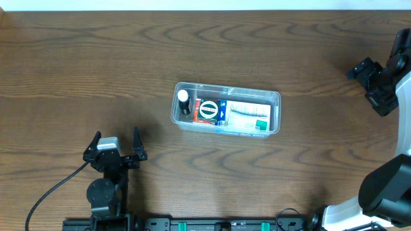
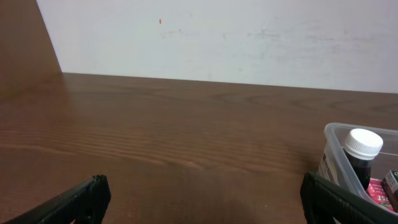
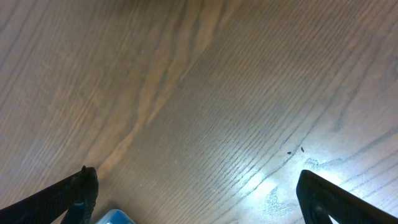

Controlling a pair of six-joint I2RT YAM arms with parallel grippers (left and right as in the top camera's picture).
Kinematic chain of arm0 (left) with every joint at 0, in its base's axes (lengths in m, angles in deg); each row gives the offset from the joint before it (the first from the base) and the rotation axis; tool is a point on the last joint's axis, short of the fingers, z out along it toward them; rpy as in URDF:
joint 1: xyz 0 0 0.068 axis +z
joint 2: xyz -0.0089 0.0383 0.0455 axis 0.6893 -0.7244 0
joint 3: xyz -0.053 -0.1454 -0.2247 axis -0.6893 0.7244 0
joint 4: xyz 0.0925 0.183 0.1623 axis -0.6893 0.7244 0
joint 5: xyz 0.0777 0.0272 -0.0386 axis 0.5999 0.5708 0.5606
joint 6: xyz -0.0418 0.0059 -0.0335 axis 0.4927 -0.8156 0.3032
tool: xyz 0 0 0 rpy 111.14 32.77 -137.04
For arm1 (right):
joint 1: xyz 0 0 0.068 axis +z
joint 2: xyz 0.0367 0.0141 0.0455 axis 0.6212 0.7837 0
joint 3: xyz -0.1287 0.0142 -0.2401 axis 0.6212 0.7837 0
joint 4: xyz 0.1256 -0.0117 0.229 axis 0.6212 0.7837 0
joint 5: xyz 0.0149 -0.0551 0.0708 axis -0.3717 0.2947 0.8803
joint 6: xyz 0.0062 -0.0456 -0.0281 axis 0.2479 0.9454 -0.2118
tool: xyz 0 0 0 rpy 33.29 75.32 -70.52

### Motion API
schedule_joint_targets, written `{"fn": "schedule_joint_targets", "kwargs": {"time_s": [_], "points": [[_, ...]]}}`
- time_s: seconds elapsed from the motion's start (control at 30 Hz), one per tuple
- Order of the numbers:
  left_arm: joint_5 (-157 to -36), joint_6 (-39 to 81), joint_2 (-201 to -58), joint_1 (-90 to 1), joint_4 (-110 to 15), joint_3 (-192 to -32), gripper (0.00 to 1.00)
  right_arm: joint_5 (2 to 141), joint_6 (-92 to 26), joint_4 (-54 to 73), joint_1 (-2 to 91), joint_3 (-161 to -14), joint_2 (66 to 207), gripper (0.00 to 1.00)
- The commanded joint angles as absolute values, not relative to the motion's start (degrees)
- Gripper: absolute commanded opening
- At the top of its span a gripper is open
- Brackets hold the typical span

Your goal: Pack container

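The clear plastic container (image 1: 275,97) lies mid-table. It holds a dark bottle with a white cap (image 1: 184,101), a red box with a round black mark (image 1: 207,111) and a white and green box (image 1: 249,115). My left gripper (image 1: 116,136) stands open near the front edge, left of and nearer than the container, with nothing between its fingers. The left wrist view shows the left gripper (image 2: 202,199) over bare wood, with the container's corner (image 2: 334,146) and the bottle (image 2: 362,154) at the right. My right gripper (image 1: 368,86) hangs open at the far right, well apart from the container. In the right wrist view the right gripper (image 3: 199,196) is over bare wood.
A black cable (image 1: 51,192) trails from the left arm toward the front left corner. The right arm's white base (image 1: 379,199) fills the front right corner. A small blue patch (image 3: 115,218) shows at the bottom edge of the right wrist view. A white wall (image 2: 217,37) backs the table.
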State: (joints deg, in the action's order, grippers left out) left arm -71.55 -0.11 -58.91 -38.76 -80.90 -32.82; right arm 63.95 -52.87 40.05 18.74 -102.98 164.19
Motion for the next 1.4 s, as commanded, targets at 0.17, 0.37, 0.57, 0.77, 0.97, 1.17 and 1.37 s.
{"fn": "schedule_joint_targets", "kwargs": {"time_s": [0.17,0.37,0.57,0.77,0.97,1.17,1.37], "points": [[-71.07,-0.27,-58.62,-38.50,-78.28,-32.28,0.98,63.74,-52.19,40.07,18.55,-103.41,164.17,0.99],[-71.07,-0.27,-58.62,-38.50,-78.28,-32.28,0.98,63.74,-52.21,40.07,18.55,-103.41,164.17,0.99],[-71.07,-0.27,-58.62,-38.50,-78.28,-32.28,0.98,63.74,-52.21,40.09,18.55,-103.41,164.17,0.99],[-71.07,-0.27,-58.62,-38.50,-78.28,-32.28,0.98,62.66,-52.17,40.09,19.60,-103.41,162.92,0.99],[-71.07,-0.27,-58.62,-38.50,-78.28,-32.28,0.98,57.07,-52.19,40.09,28.91,-103.41,158.25,0.99],[-71.07,-0.27,-58.62,-38.50,-78.28,-32.28,0.98,36.57,-50.23,38.37,45.89,-103.31,153.48,0.99],[-71.07,-0.27,-58.62,-38.50,-78.28,-32.28,0.98,31.76,-40.70,35.79,58.98,-103.00,148.80,0.99]]}}
